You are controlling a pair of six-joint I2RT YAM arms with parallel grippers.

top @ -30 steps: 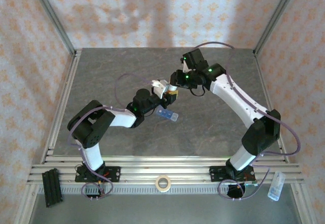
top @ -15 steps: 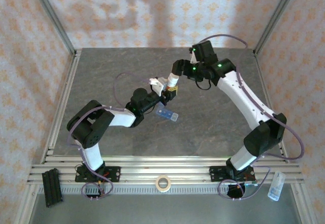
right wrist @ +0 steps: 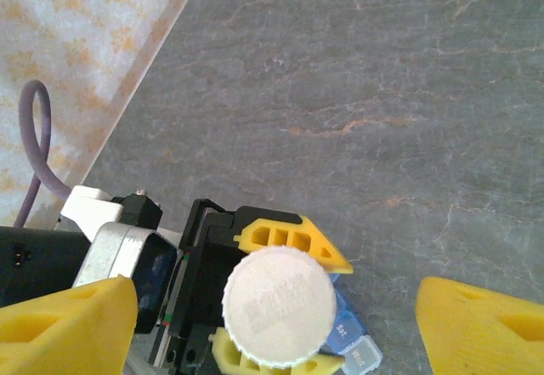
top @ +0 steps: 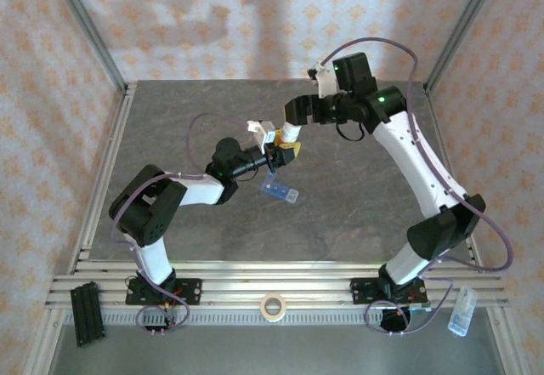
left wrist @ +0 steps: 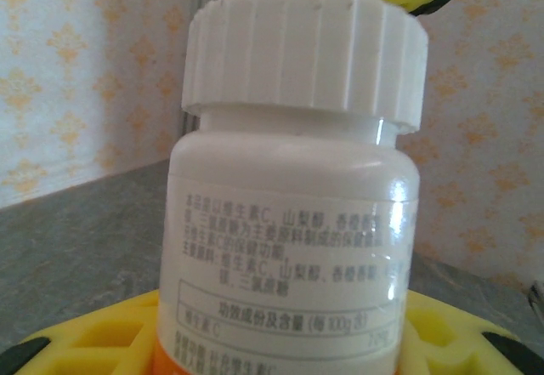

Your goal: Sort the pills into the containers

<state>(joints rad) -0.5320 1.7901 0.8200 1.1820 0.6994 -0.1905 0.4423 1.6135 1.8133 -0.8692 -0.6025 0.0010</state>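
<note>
Over the grey table [top: 357, 213], the left arm [top: 191, 190] and right arm [top: 416, 158] meet in mid-air near its centre. The left pincer [top: 279, 154] is clamped on a white bottle [left wrist: 289, 247], holding it upright clear of the surface. The right pincer [top: 291, 133] hangs directly above, its yellow fingertips [right wrist: 68, 328] spread wide to either side and touching nothing. The blue containers [top: 280, 191] lie on the table just below and beside the held bottle; whether their lids are open cannot be told. The ribbed white cap [right wrist: 279, 305] sits on the bottle's neck. The step in hand appears to be uncapping, since nothing can be sorted until the bottle is open. The next move likely calls for the right pincer to drop squarely over the cap, close on its ribbed rim and twist, while the left pincer keeps the bottle from turning.
</note>
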